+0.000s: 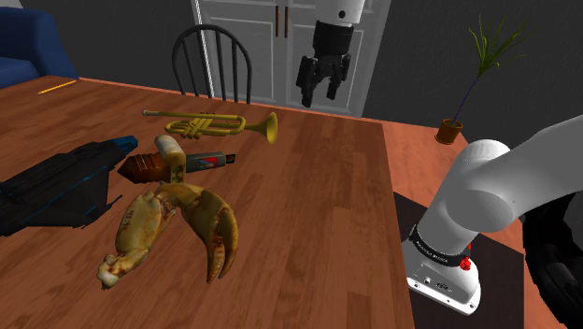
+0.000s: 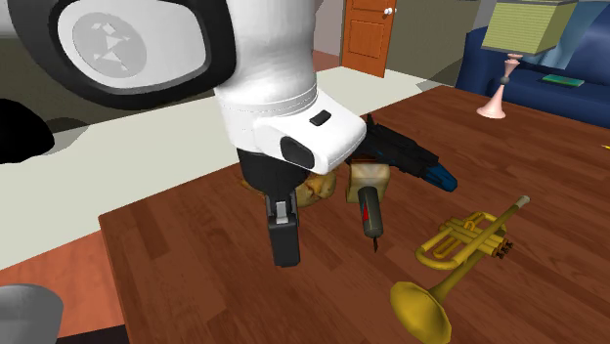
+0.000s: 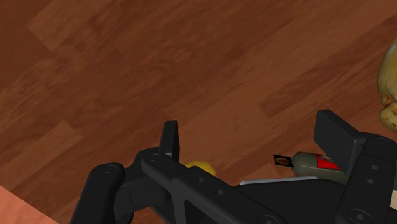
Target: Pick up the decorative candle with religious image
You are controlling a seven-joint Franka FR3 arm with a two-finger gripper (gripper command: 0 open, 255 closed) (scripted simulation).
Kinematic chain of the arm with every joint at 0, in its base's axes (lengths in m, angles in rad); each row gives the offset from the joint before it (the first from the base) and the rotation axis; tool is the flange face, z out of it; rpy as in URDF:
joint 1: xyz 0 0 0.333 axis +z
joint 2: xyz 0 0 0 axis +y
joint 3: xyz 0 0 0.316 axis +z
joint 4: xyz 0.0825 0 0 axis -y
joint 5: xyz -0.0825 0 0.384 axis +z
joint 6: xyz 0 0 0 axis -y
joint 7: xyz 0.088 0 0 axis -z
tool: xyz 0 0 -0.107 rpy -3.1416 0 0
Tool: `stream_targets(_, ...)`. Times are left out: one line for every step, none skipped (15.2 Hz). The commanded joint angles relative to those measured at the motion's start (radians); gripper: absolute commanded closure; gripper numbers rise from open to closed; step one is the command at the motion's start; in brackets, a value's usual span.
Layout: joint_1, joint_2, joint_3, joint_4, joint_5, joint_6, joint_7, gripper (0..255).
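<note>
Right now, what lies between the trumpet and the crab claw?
In the shoulder view, the candle and a red-labelled stick lie side by side between trumpet and claw.

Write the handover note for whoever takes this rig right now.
Gripper: open, empty, hanging well above the wooden table, off to one side of the candle.
Candle: cream with a tan picture on its side, standing upright between the brass trumpet and the crab claw, untouched.
Done: nothing grasped yet.
Left: move over the candle, descend, close on it, lift.
</note>
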Motion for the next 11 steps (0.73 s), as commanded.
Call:
stream_targets(0.011, 0.062, 0.027, 0.017, 0.018, 0.047, 0.023, 0)
stream_targets(0.015, 0.093, 0.039, 0.032, 0.025, 0.065, 0.033, 0)
stream_targets(0.019, 0.125, 0.051, 0.047, 0.032, 0.083, 0.044, 0)
stream_targets(0.024, 0.157, 0.063, 0.064, 0.037, 0.099, 0.055, 0)
stream_targets(0.028, 0.189, 0.075, 0.082, 0.042, 0.115, 0.066, 0)
stream_targets(0.031, 0.222, 0.086, 0.101, 0.045, 0.131, 0.077, 0)
stream_targets(0.035, 0.255, 0.098, 0.121, 0.048, 0.145, 0.088, 0)
stream_targets(0.038, 0.288, 0.11, 0.142, 0.05, 0.159, 0.099, 0)
stream_targets(0.042, 0.322, 0.121, 0.164, 0.051, 0.172, 0.111, 0)
stream_targets(0.046, 0.356, 0.131, 0.188, 0.05, 0.184, 0.122, 0)
stream_targets(0.049, 0.39, 0.142, 0.212, 0.049, 0.196, 0.134, 0)
